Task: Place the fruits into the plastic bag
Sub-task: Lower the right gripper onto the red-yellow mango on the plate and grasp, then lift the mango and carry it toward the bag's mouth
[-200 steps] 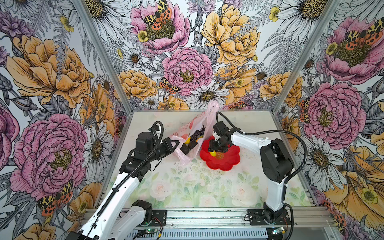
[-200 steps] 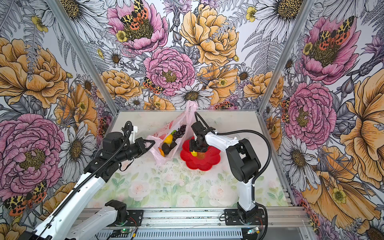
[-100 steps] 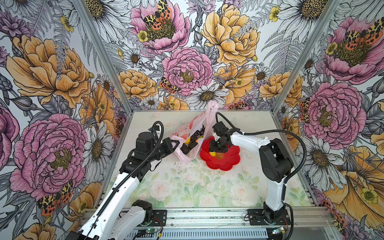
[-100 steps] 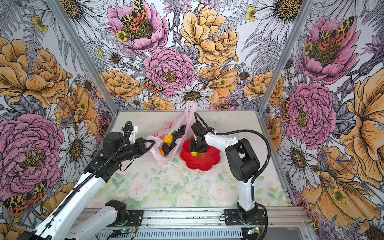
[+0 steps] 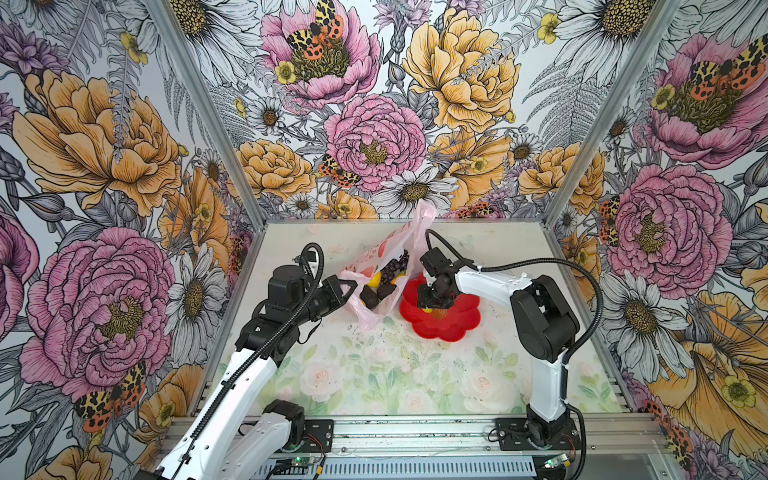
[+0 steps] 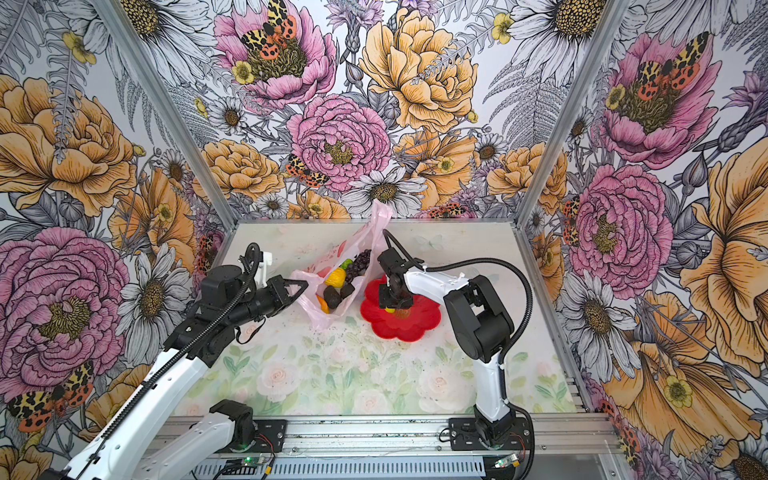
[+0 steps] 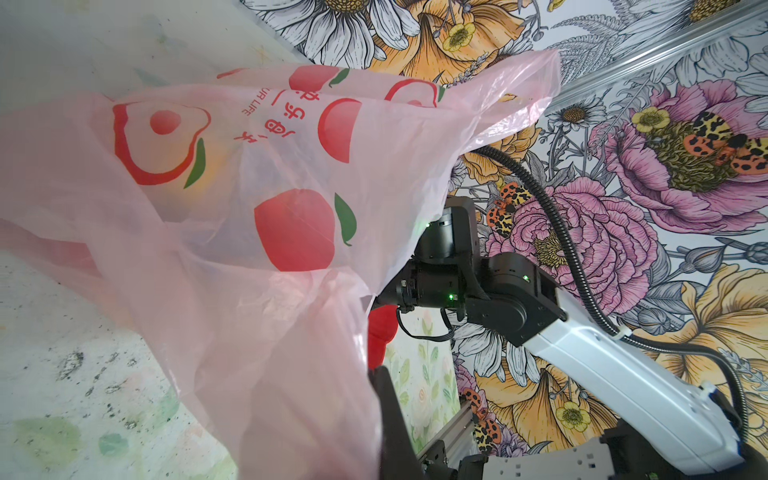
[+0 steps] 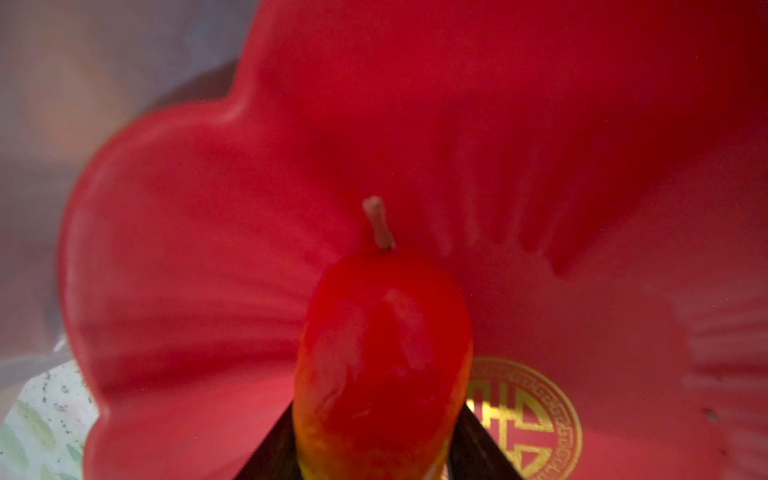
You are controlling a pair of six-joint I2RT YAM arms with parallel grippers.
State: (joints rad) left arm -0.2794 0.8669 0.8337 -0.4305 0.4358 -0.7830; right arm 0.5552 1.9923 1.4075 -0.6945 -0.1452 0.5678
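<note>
**Plastic bag** (image 5: 386, 249) (image 7: 249, 208): pink, see-through, with red fruit prints. It stands on the table (image 5: 374, 374) at centre rear, just beside the plate, and its mouth gapes upward in both top views.

**Contents of bag:** grapes (image 6: 359, 262), a lime (image 6: 345, 263), a yellow fruit (image 6: 336, 276) and two avocados (image 6: 331, 297).

**Left gripper** (image 5: 352, 285) (image 6: 302, 286): jaws together, pinching the bag's rim on its left side. In the left wrist view the bag film drapes over the fingers (image 7: 388, 411).

**Plate** (image 5: 455, 330) (image 8: 187, 249): red, flower-shaped, with a gold emblem at its centre. It lies flat on the table to the right of the bag.

**Peach** (image 8: 382, 353): red shading to yellow, with a short stem. It is low inside the plate.

**Right gripper** (image 5: 432, 306) (image 6: 395, 306): lowered into the plate. Its two fingers (image 8: 478, 449) are closed against opposite sides of the peach.
</note>
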